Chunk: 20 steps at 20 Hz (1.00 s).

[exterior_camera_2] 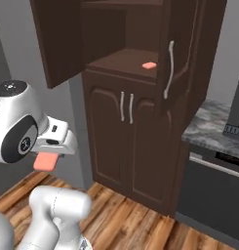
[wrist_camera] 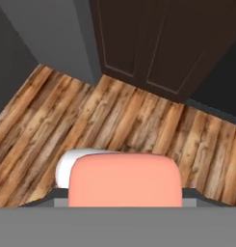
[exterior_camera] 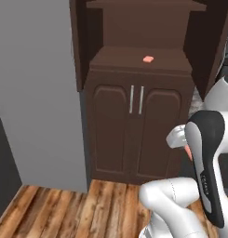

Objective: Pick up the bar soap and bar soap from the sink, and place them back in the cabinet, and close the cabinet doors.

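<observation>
The tall dark brown cabinet stands ahead with both upper cabinet doors swung open: the left door and the right door with its long silver handle. One small flat salmon bar soap lies on the open shelf. My gripper hangs low in front of the cabinet, shut on the other bar soap, well below shelf height. The sink is out of view.
Below the shelf are two shut arched-panel doors with small silver handles. A grey panel flanks the cabinet's left. A speckled counter with a dark appliance lies to the right. Wooden floor runs below.
</observation>
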{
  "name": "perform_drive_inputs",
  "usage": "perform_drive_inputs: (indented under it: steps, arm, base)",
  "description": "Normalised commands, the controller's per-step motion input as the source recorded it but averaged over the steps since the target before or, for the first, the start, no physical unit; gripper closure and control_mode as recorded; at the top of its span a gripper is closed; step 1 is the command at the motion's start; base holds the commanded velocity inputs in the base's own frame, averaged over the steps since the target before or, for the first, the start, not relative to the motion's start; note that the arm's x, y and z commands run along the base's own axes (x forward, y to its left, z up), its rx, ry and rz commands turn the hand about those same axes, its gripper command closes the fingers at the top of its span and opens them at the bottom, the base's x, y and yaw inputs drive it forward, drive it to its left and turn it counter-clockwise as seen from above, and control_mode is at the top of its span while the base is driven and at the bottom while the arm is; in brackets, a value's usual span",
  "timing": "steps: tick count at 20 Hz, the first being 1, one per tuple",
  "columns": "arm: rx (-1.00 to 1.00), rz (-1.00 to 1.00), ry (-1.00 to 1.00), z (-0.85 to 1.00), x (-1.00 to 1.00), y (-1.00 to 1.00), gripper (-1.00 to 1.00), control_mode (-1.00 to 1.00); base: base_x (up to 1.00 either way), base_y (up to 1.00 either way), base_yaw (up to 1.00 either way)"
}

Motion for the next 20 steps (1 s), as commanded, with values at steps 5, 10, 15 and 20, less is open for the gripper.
perform_drive_inputs:
  steps: [5, 10, 15, 20]
  arm:
    - [0.0, 0.0, 0.0, 0.0, 0.0, 0.0, 1.0, 1.0]
    - [0.0, 0.0, 0.0, 0.0, 0.0, 0.0, 1.0, 1.0]
    - [0.0, 0.0, 0.0, 0.0, 0.0, 0.0, 1.0, 1.0]
    - [0.0, 0.0, 0.0, 0.0, 0.0, 0.0, 1.0, 1.0]
  base:
    - [0.43, 0.53, -0.39]
    - [0.54, 0.47, -0.31]
    - [0.79, 0.08, -0.18]
    - [0.64, -0.17, -0.16]
